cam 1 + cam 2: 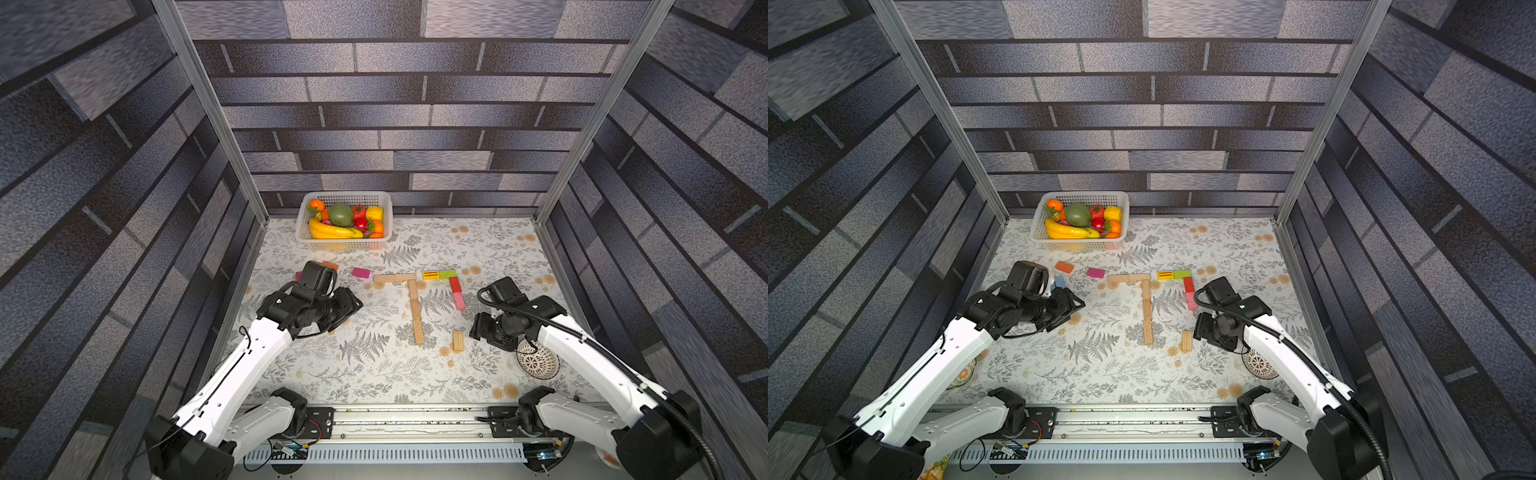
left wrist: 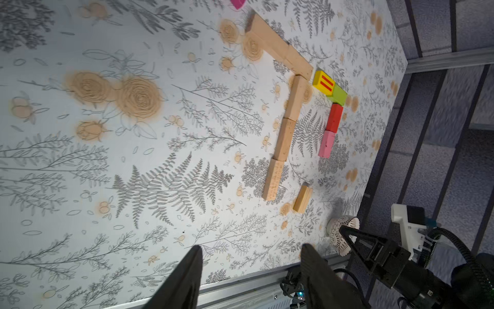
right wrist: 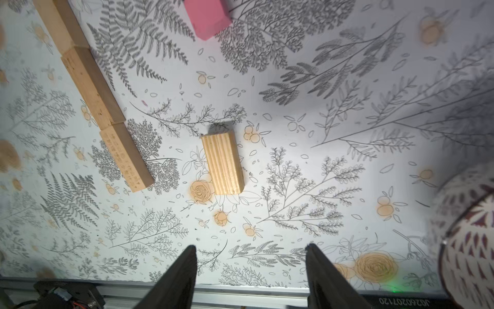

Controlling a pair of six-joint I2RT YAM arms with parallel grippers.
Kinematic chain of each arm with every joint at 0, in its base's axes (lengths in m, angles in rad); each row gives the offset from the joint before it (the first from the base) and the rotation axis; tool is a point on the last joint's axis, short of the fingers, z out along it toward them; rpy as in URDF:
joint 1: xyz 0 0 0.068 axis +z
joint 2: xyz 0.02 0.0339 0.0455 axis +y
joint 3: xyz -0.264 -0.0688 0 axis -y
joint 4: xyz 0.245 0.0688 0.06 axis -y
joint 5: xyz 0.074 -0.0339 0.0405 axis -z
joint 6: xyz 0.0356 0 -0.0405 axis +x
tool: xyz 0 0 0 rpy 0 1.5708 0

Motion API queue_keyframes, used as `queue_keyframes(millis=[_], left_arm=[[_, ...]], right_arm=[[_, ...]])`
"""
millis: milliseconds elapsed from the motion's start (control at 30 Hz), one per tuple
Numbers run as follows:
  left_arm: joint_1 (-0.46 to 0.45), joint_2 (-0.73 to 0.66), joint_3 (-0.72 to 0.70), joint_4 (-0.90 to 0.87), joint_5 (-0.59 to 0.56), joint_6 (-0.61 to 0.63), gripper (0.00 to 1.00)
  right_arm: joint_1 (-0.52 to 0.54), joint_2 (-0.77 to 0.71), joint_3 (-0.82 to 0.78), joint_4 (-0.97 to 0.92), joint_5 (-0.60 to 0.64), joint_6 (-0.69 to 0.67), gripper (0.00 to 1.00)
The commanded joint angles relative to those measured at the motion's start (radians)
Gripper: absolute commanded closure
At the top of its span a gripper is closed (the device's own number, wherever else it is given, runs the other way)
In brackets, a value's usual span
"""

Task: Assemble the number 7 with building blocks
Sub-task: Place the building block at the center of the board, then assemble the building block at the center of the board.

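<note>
Tan building blocks form a number 7 point(image 1: 415, 309) in both top views: a short bar with a long stem point(image 2: 286, 133). To its right, yellow point(image 1: 432, 274), green, red and pink blocks point(image 1: 459, 300) lie in a smaller 7-like bend. A ridged tan block point(image 3: 223, 163) lies loose beside the stem's lower end. Magenta point(image 1: 361, 273), orange point(image 1: 1064, 267) and blue point(image 1: 1059, 283) blocks lie at the left. My left gripper point(image 2: 251, 248) hovers open and empty left of the tan stem. My right gripper point(image 3: 251, 247) is open and empty, just right of the ridged block.
A white basket point(image 1: 345, 246) of toy fruit stands at the back wall. A white patterned bowl point(image 1: 538, 361) sits under my right arm. Metal frame rails bound the floral mat at the front and sides.
</note>
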Motion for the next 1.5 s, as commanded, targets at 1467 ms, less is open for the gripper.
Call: queue_keyframes(millis=[1467], left_arm=[[0.156, -0.141, -0.151, -0.066, 0.131, 0.044, 0.38]], right_arm=[[0.105, 0.126, -0.084, 0.188, 0.132, -0.203, 0.73]])
